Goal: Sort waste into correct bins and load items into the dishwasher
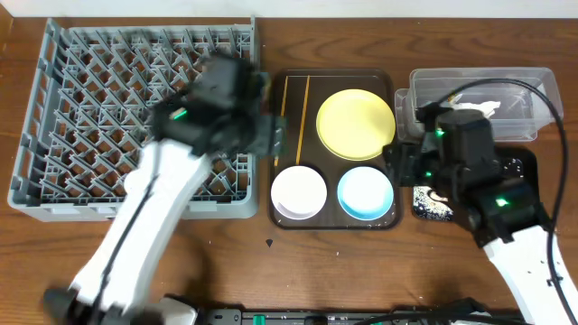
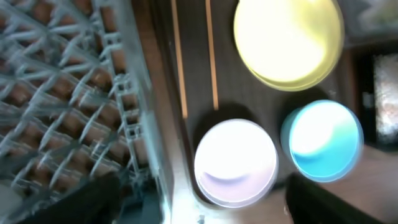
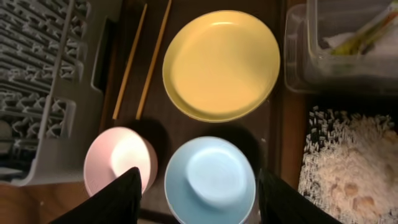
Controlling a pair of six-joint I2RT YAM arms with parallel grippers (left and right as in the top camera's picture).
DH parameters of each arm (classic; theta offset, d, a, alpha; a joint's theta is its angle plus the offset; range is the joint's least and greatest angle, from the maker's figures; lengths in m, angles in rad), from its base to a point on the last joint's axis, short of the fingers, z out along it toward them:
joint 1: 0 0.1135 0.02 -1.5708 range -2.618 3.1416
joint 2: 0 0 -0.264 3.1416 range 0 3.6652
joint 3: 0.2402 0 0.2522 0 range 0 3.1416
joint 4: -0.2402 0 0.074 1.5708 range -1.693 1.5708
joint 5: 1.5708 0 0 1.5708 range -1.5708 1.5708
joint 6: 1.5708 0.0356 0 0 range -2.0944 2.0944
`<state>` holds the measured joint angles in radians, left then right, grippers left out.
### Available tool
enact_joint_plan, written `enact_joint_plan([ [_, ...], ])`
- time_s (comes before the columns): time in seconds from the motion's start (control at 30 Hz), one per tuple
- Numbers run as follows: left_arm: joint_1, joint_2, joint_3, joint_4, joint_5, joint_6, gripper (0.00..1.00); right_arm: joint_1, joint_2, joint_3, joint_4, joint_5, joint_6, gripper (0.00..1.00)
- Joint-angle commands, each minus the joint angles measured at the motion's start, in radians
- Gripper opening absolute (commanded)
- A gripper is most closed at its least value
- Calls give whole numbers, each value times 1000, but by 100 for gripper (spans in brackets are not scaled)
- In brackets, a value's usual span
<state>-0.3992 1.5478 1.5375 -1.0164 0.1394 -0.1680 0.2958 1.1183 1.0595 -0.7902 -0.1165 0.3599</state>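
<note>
Brown wood-grain table [image 1: 343,262] fills view; bright even light, soft shadows.

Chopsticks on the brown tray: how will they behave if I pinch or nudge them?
Probably stiff and light: the chopsticks look like thin straight wood. They lie flat on the tray, so jaws may struggle to get under them. A sideways nudge could roll them toward the yellow plate.

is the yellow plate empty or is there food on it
Empty. The yellow plate shows a bare, clean face in the right wrist and overhead views, with no scraps or crumbs on it.
</note>
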Motion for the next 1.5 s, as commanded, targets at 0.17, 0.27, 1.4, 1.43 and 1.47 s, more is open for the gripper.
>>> enact_joint_plan([
  [0.17, -53, 323, 4, 321, -66, -8, 70, -19, -3, 4, -61, -50, -9, 57],
  [0.27, -62, 392, 4, 380, -74, -2, 64, -19, -3, 4, -66, -50, -9, 57],
  [1.4, -98, 597, -26, 457, -126, -8, 8, -18, -1, 4, -123, -50, -9, 54],
  [1.43, -95, 586, -18, 447, -126, -13, 8, -18, -1, 4, -124, -50, -9, 54],
  [1.47, -92, 570, -7, 435, -126, -18, 8, -18, -1, 4, -126, -50, -9, 54],
])
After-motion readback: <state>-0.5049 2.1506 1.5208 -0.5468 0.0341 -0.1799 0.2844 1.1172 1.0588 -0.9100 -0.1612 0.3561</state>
